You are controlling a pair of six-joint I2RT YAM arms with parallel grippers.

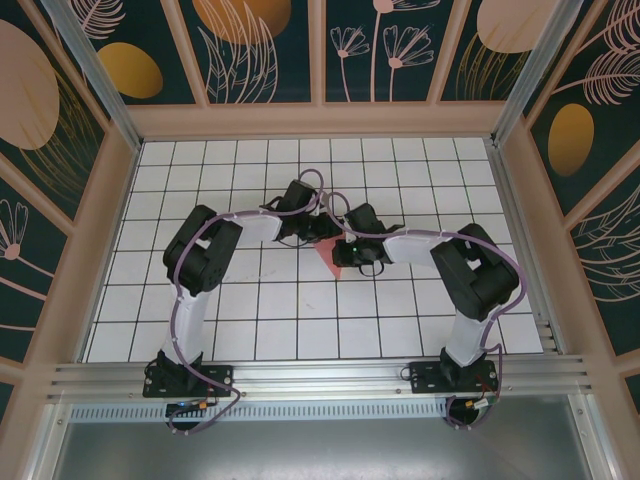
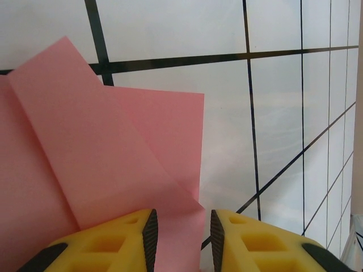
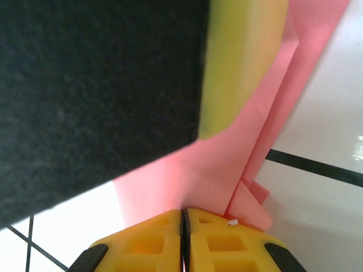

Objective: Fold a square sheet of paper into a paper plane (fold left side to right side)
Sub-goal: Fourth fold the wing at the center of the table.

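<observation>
Paper [image 1: 327, 256] at middle of worktop [image 1: 300, 320], partly folded, one flap creased over. Left fingers [image 2: 122, 241] apart, straddling its edge; right fingers [image 3: 150, 241] together against it. Folding underway; next move likely needs the flap pressed flat.

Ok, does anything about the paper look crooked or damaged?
Yes: the pink sheet of paper is folded askew. In the left wrist view its top flap lies slanted, its edges not lining up with the layer beneath. Beside the right gripper, shut on the sheet, a small corner juts out bent. No tears visible.
</observation>
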